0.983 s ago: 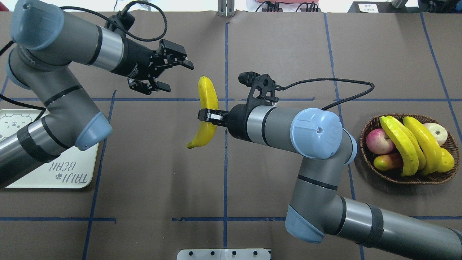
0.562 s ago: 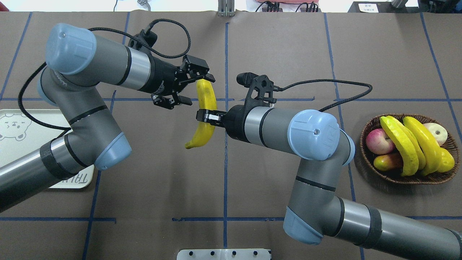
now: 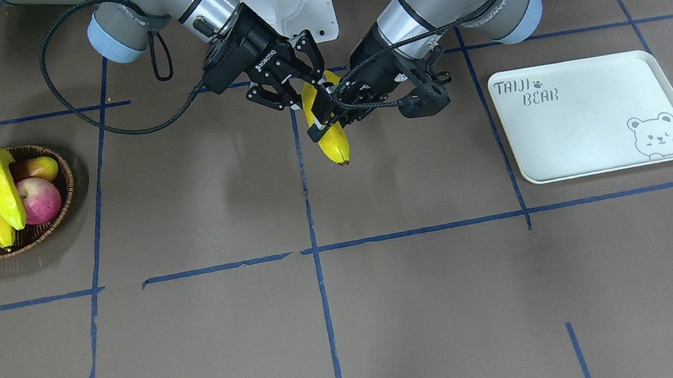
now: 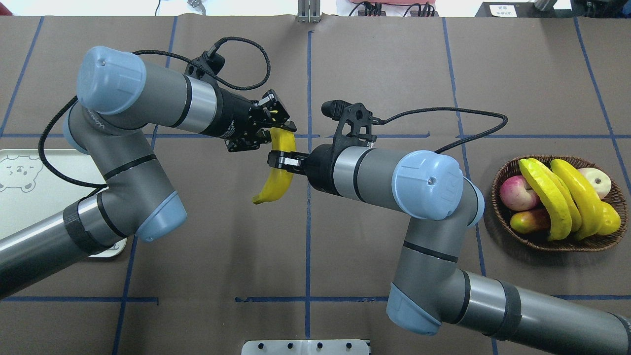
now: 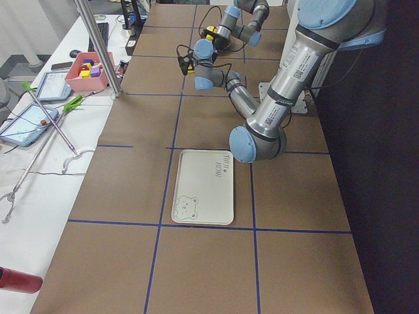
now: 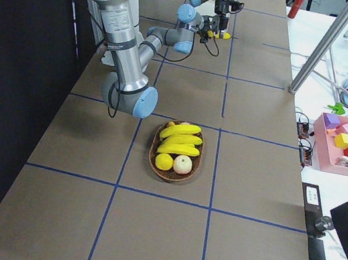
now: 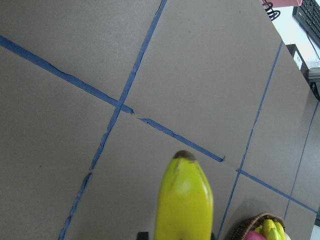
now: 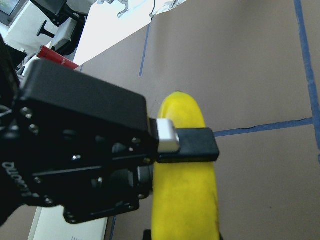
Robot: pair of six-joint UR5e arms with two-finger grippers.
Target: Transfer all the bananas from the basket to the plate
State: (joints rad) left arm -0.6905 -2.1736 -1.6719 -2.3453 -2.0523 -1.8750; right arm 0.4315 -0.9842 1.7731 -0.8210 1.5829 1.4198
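Aloft, right hand [image 4: 282,162] clamps banana [image 4: 275,185] beside left hand [image 4: 275,132]

Overhead, the left arm [image 4: 123,162] hides part of the plate [image 4: 29,202] (the view's edge crops it too).

Plate [image 3: 593,117]: "TAIJI BEAR" printed in two lines in one corner, with a paw mark after "TAIJI". Right claw [image 3: 297,85]: white "ROBOTIQ" along its black body. Lettering on the left arm [image 3: 492,2], grey link: too small to read.
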